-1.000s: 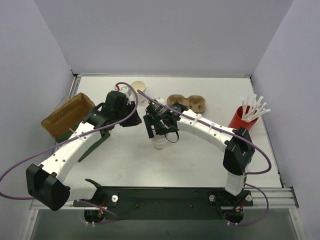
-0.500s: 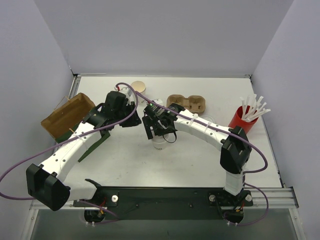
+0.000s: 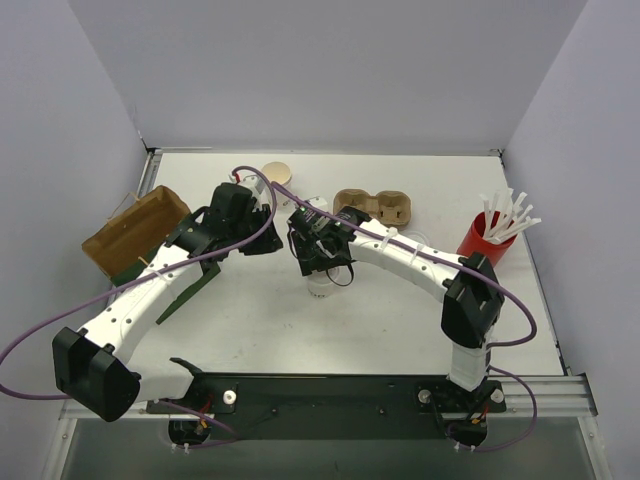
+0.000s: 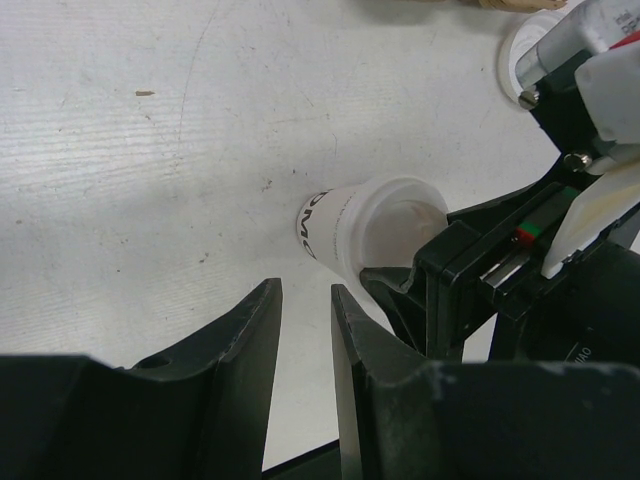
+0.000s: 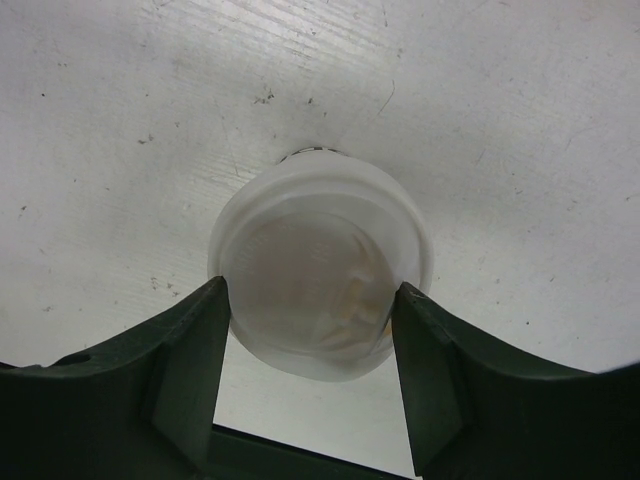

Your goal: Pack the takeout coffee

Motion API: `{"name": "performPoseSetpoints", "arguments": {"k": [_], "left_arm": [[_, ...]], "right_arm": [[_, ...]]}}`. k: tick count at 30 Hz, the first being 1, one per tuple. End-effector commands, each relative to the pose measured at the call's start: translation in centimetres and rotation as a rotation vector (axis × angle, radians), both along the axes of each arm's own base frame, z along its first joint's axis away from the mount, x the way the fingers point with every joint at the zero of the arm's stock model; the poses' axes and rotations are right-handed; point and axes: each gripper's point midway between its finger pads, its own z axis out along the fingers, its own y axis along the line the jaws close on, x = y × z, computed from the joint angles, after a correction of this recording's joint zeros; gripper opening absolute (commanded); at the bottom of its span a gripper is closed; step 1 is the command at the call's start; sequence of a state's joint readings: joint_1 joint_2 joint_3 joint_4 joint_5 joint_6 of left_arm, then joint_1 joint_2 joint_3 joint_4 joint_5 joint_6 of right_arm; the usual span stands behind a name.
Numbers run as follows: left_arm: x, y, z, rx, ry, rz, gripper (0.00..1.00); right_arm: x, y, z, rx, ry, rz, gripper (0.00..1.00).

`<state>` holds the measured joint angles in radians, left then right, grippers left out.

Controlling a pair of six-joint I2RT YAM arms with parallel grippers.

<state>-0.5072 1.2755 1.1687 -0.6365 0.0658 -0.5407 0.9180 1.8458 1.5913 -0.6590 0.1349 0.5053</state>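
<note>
"Counting cups first: how many are on the tabletop (image 3: 400,325)?"

"Three. One white coffee cup (image 5: 320,265) with its lid on, one lidless cup (image 3: 276,172) that is beige inside, and one red cup (image 3: 482,243) holding white straws (image 3: 508,215), which are too bunched to count."

"Where is the coffee cup?"

"It stands on the tabletop, right between the right jaws. Each jaw presses the side of its lid, one on either side, so they are clamped on it."

"And the left jaws?"

"They are slightly apart, with a narrow gap and nothing in it. The coffee cup stands just ahead of them and a little to the right, not touching. The right jaws come in on that same side."

"The lidless cup?"

"It is beyond the left jaws, farther out, and well apart from the right jaws."

"Anything else?"

"One cardboard carrier (image 3: 373,207) with two holes sits beyond the right jaws and a little to their right. One brown paper bag (image 3: 135,232) is well off to the left of the left jaws. The red cup is far to the right of the right jaws. One small white round thing (image 4: 512,50) lies ahead of the left jaws, past the coffee cup. The right arm covers part of it, and I cannot tell what it is."
</note>
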Motion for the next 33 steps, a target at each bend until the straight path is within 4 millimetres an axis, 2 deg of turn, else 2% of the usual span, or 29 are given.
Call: {"name": "performPoseSetpoints", "arguments": {"k": [1,5,9,12,19,22,33], "left_arm": [[0.3,0.0,1.0,-0.020,-0.036,-0.010,0.37],[0.2,-0.1,0.7,-0.023,-0.032,-0.015,0.37],[0.0,-0.3,0.8,-0.033,-0.030,-0.026,0.37],[-0.1,-0.5,0.5,-0.039,-0.019,-0.038,0.36],[0.0,-1.1,-0.4,-0.045,0.003,-0.056,0.37],[0.2,-1.4,-0.9,-0.052,0.014,-0.062,0.37],[0.6,-2.6,-2.4,-0.079,0.050,-0.086,0.36]], "right_arm": [[-0.3,-1.4,1.8,-0.009,-0.028,-0.028,0.44],[-0.4,-1.2,1.7,-0.007,-0.025,-0.025,0.45],[-0.6,-1.0,2.1,0.001,-0.023,-0.014,0.68],[-0.5,-1.2,2.6,0.002,-0.039,-0.024,0.73],[-0.2,-1.9,4.5,0.035,-0.089,-0.070,0.72],[-0.6,-1.9,4.6,0.045,-0.083,-0.068,0.72],[-1.8,-1.4,0.9,-0.017,-0.012,-0.001,0.73]]}}
